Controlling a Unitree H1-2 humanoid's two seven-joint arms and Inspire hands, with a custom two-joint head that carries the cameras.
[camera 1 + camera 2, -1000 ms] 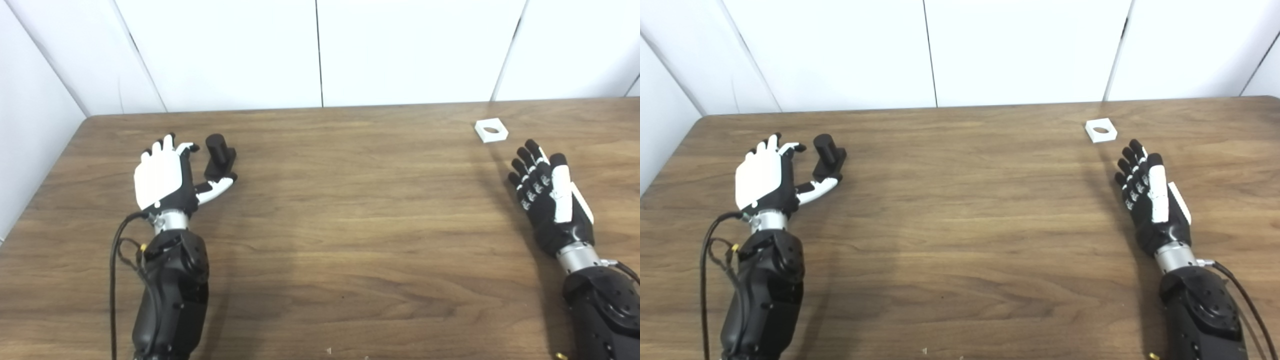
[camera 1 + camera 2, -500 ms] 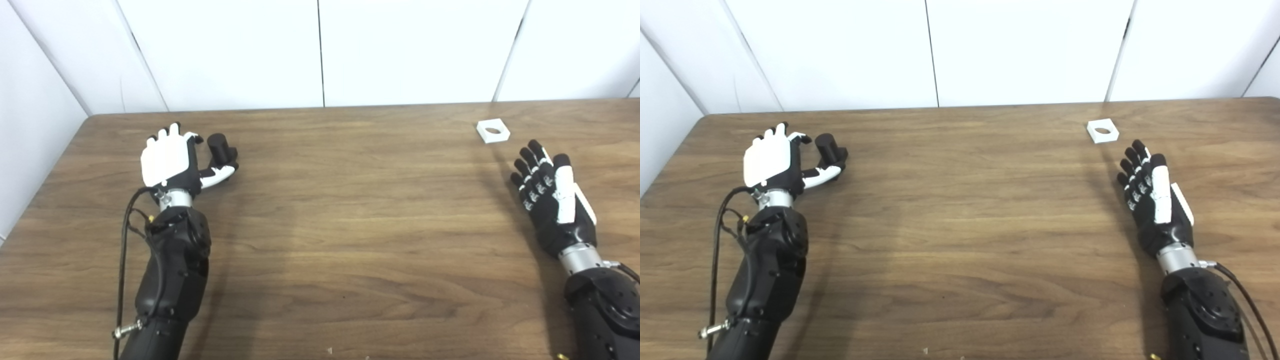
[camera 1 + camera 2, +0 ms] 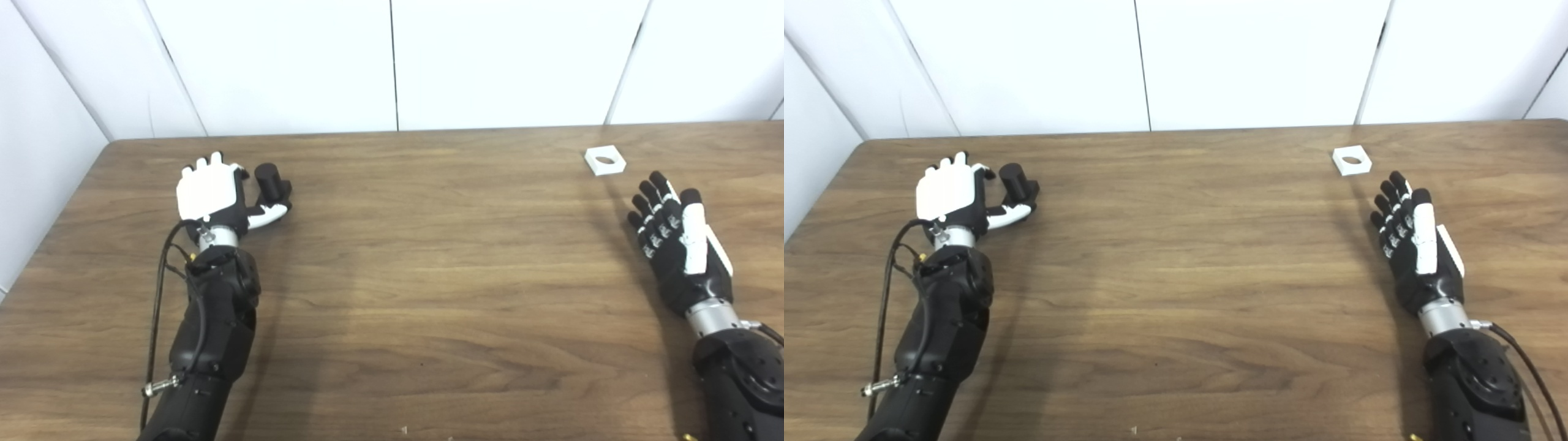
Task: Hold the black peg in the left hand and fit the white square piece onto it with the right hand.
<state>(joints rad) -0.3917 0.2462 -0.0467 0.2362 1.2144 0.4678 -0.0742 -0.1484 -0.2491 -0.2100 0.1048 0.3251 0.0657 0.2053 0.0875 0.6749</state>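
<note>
From my remote station, I saw the left hand [image 3: 208, 195] at the far left of the brown wood-grain worktop [image 3: 429, 257], its white back toward the camera, fingers mostly open and thumb reaching out below the black cylindrical peg with its blocky base [image 3: 270, 182]. The peg stood upright just to the right of that hand; I could not tell whether the fingers touched it, and the hand had not closed around it. On the right side, the right hand [image 3: 1415, 245] hovered with fingers spread and straight, holding nothing. The small white square piece with a round hole [image 3: 1352, 160] lay flat on the worktop, farther away than that hand and apart from its fingertips.
</note>
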